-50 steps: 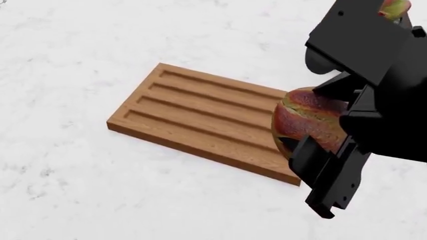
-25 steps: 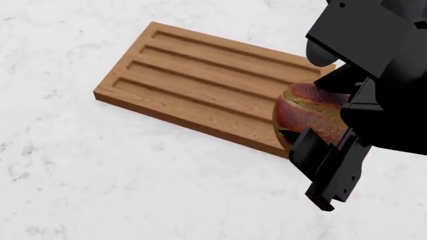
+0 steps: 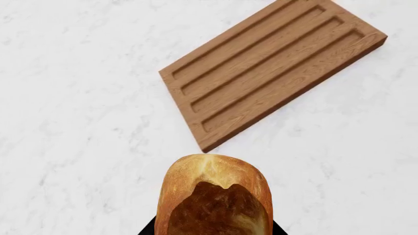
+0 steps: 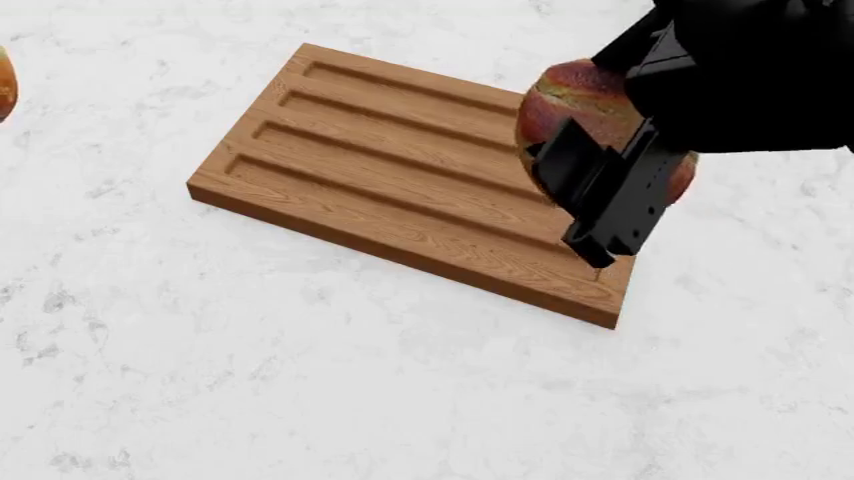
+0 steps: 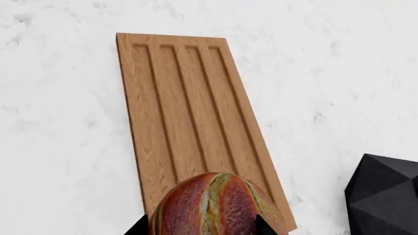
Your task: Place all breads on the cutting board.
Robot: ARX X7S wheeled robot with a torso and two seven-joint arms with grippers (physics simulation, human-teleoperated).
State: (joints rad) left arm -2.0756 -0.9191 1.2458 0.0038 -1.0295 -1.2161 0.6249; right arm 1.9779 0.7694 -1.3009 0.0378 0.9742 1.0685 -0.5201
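Observation:
My right gripper [image 4: 603, 125] is shut on the round reddish-brown striped loaf [image 4: 571, 98] and holds it over the right end of the grooved wooden cutting board [image 4: 387, 175]. In the right wrist view the loaf [image 5: 217, 205] sits between the black fingers [image 5: 139, 226] above the board's near end [image 5: 186, 107]. My left gripper [image 3: 210, 231] is shut on the golden-brown roll [image 3: 214, 193], held above the white surface short of the board's corner [image 3: 267, 68]. Only a sliver of the roll [image 4: 4, 85] shows at the head view's left edge.
The board lies on a white marbled counter [image 4: 267, 380]. A black faceted robot part [image 5: 385, 196] shows beside the board in the right wrist view. No other objects are in view.
My right gripper has carried the loaf up and away from me, from the board's front right corner to over its right end. The roll's edge has come into the head view.

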